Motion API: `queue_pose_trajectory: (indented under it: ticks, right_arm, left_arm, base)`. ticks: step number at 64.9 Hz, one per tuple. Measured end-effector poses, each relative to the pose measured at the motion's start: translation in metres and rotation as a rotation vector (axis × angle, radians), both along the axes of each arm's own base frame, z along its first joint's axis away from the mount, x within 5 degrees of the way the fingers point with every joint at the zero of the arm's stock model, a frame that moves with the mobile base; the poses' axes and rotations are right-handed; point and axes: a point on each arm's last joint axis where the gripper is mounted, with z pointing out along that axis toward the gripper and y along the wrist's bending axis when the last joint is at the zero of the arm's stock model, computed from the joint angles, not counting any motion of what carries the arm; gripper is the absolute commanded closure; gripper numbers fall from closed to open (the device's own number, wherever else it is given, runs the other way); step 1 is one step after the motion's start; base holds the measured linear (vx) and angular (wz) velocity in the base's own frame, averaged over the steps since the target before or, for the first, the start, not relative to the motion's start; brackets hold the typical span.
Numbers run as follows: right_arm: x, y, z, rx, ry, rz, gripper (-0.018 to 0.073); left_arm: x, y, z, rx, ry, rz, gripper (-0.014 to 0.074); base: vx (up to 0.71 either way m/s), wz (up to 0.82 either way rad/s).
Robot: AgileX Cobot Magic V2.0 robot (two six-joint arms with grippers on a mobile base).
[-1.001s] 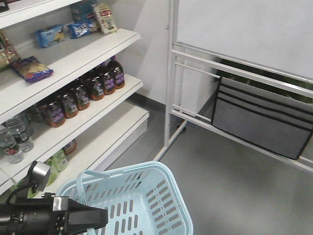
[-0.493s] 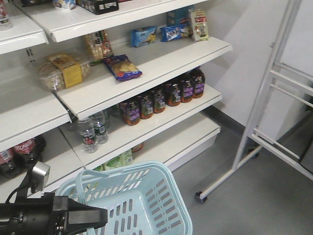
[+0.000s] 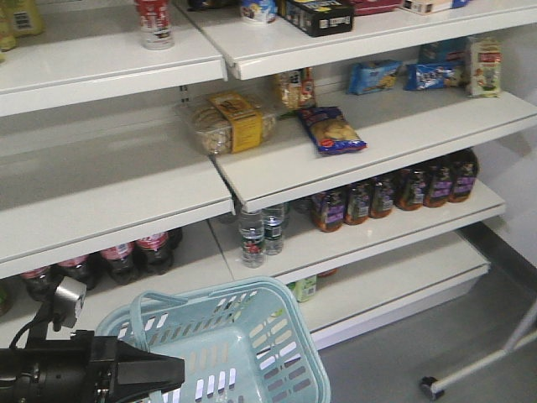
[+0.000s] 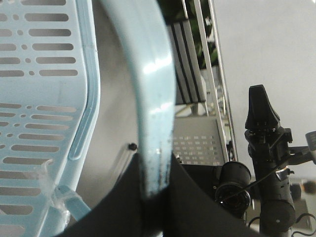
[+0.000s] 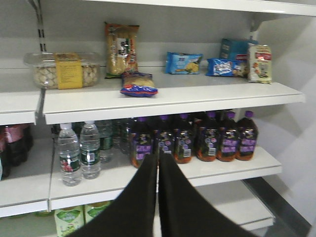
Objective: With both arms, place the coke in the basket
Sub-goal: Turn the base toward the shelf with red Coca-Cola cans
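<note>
The light blue basket (image 3: 307, 337) hangs at the bottom of the front view, empty. My left gripper (image 3: 173, 370) is shut on one of its loop handles (image 4: 148, 74), which runs up between the black fingers (image 4: 111, 207) in the left wrist view. A red coke (image 3: 153, 21) stands on the top shelf at upper left. My right gripper (image 5: 158, 157) is shut with nothing in it and points at the shelf of bottles. The left wrist view also shows the right gripper (image 4: 259, 101) off to the right of the basket.
White store shelves (image 3: 352, 151) fill the view. Dark cola bottles with red labels (image 3: 126, 256) stand low on the left, water bottles (image 3: 252, 235) beside them, purple-labelled bottles (image 3: 403, 189) to the right. Snack packs (image 3: 331, 130) lie above. A castor of a white rack (image 3: 432, 387) shows at lower right.
The view has swung left along the shelves; the white rack and grey bin have slid out to the right. The coke has come into view. The basket and left arm keep their place.
</note>
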Motion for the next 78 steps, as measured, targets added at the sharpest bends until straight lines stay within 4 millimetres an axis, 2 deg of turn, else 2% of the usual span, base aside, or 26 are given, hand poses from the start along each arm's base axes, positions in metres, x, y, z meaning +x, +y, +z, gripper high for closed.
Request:
queue_pose_trajectory:
  ticks: [20,78]
  right_arm:
    - [0.0,0.0,0.0,0.001,0.0,0.0,0.0561]
    - [0.0,0.0,0.0,0.001,0.0,0.0,0.0561]
  left_arm:
    - [0.0002,0.0002,-0.0003,0.004,0.0,0.002,0.0603]
    - [0.0002,0.0002,-0.0004,0.005,0.0,0.003,0.0603]
  base:
    - [0.09,0.46]
    - [0.07,0.28]
